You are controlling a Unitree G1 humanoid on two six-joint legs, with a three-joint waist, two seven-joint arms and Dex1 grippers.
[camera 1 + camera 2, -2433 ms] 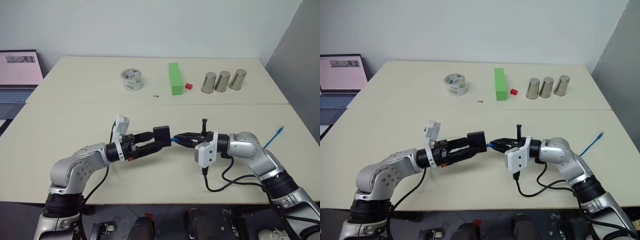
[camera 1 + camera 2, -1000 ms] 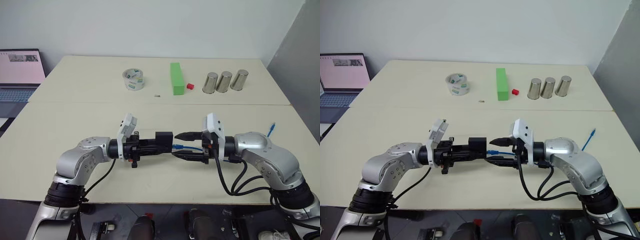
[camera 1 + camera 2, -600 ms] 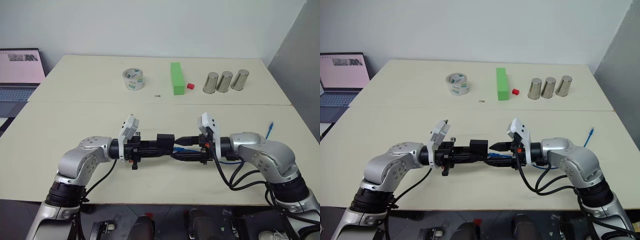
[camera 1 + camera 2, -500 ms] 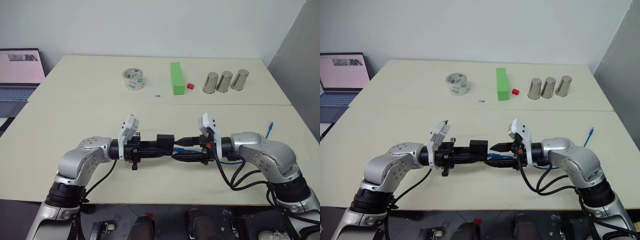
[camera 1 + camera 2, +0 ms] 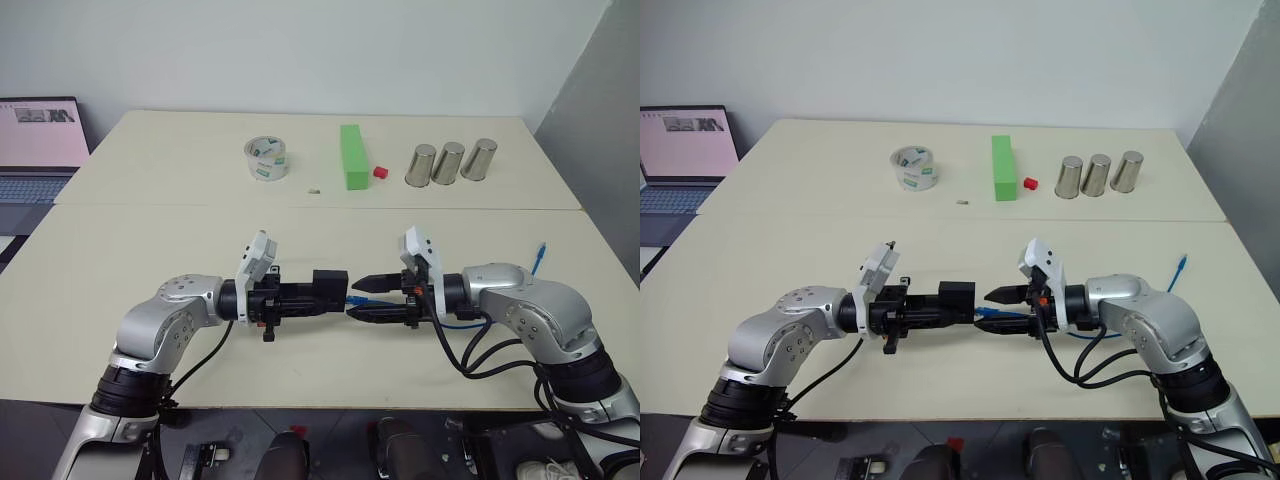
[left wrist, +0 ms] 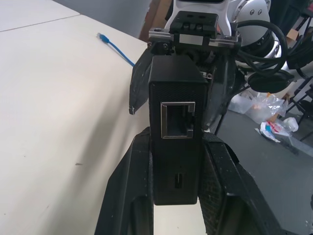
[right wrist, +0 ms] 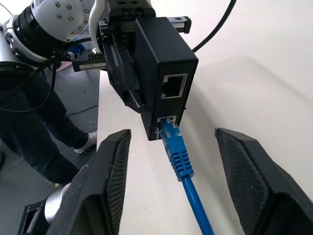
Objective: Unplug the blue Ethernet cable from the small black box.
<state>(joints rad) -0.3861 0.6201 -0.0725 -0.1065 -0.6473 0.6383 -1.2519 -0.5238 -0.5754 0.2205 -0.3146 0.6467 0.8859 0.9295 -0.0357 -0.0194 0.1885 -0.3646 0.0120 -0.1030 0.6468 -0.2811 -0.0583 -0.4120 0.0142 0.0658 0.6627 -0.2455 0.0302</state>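
Left gripper (image 5: 322, 292) is clenched on the small black box (image 5: 329, 287), held above the table (image 5: 150, 250) near its front edge, while the right gripper (image 7: 176, 161) stands spread — its fingers (image 7: 110, 169) flank the blue Ethernet cable (image 7: 177, 152) without touching. The cable's plug sits in the lower of the box's two ports (long axis running toward the right gripper). Behind — open tabletop, then one tape roll (image 5: 265, 159), one green block (image 5: 350, 155), three metal cups (image 5: 448, 162).

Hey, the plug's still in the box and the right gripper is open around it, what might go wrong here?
Risks: the right gripper may close on the blue Ethernet cable boot without pressing its latch, so pulling could drag the small black box from the left gripper. Its fingers might also slip off the thin plug.
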